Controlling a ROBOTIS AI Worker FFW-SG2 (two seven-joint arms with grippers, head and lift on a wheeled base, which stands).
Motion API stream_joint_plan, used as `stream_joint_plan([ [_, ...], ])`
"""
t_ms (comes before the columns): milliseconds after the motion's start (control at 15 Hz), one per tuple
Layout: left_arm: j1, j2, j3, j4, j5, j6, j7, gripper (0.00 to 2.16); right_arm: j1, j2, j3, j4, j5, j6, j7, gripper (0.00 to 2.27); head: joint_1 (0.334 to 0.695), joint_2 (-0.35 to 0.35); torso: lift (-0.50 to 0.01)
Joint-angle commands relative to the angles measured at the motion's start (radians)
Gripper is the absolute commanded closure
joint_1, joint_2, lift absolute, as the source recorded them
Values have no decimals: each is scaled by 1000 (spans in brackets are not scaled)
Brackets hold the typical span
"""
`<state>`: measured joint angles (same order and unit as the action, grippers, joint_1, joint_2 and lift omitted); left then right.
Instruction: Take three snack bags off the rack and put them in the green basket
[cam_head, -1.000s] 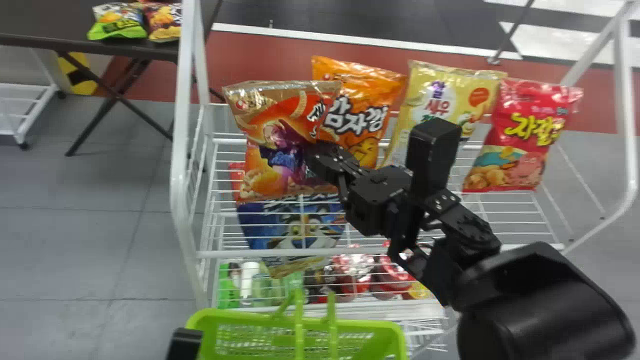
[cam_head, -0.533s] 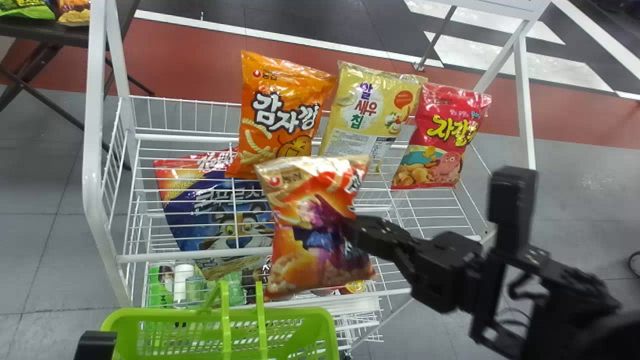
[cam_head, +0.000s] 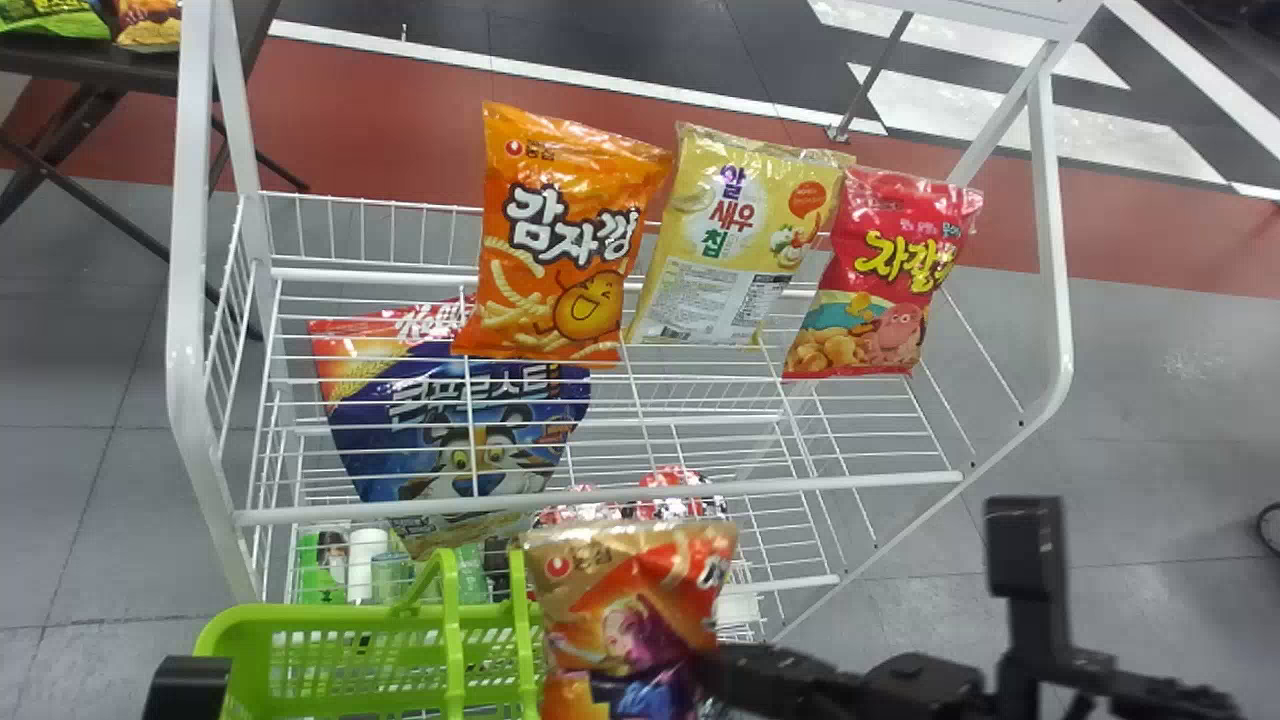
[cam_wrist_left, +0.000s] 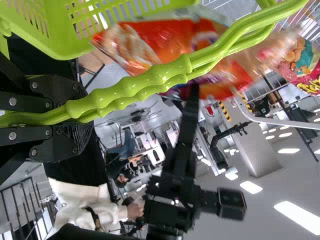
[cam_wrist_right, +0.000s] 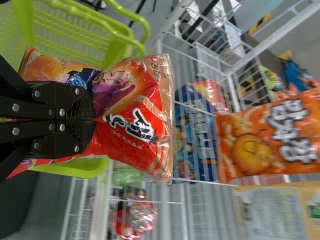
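From above, the head view looks forward and steeply down on the white rack (cam_head: 188, 350) and green basket (cam_head: 320, 617). The left wrist view, on its side, looks closely past the handles (cam_wrist_left: 130, 87) toward ceiling lights (cam_wrist_left: 297, 216); the right, also sideways, faces the rack from close behind a snack bag (cam_head: 625, 625). All three share the basket.

The gold-topped snack bag (cam_head: 630, 610) has come down from the rack (cam_head: 800, 487) to the green basket (cam_head: 300, 616).
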<state>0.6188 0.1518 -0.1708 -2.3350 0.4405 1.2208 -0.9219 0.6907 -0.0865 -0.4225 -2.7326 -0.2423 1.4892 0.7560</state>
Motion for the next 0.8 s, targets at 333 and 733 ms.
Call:
stream_joint_plan([
  [333, 22, 0, -2, -27, -5, 0, 3, 1160, -2, -50, 298, 182, 89, -39, -32, 2233, 695, -350, -22],
  [733, 24, 0, -19, -29, -11, -3, 1, 1160, -59, -88, 498, 379, 176, -198, -93, 664, 695, -350, -22],
])
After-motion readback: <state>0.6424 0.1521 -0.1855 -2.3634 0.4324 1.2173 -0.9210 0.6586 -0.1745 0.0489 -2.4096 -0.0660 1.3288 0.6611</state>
